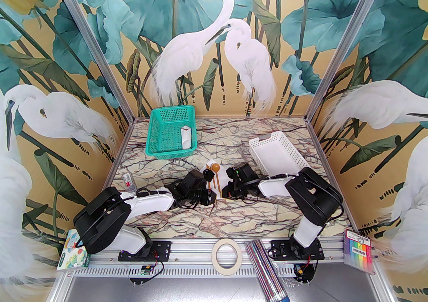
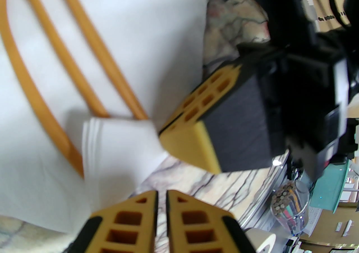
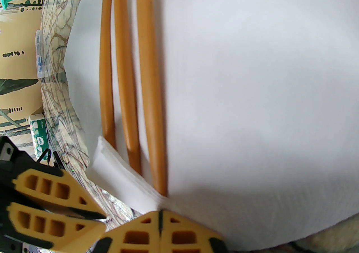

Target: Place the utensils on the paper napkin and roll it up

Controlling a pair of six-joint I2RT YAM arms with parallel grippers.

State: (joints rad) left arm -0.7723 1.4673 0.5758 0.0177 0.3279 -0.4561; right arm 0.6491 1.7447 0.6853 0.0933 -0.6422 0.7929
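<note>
On the marbled counter (image 1: 214, 220), between the two arms, the paper napkin (image 3: 252, 78) lies spread flat. The utensils (image 3: 126, 78) lie on it side by side near one edge, so we judge the placing done and the rolling just begun. The near edge of the sheet is turned up in a small layered flap (image 2: 117, 145) over the handle ends.

Next, we reckon, that flap has to be carried over the handles and kept tight against them. The thin paper has to be pushed evenly along its width, so that the three pieces do not slide apart or skew.

The right end effector (image 3: 160, 218) has its fingers pressed together, tips against the edge of the flap. We cannot tell whether any paper is nipped between them. The left end effector (image 2: 161, 198) stands all but closed, a thin slit left, just beside the flap's corner, with nothing that we can see between its fingers.
</note>
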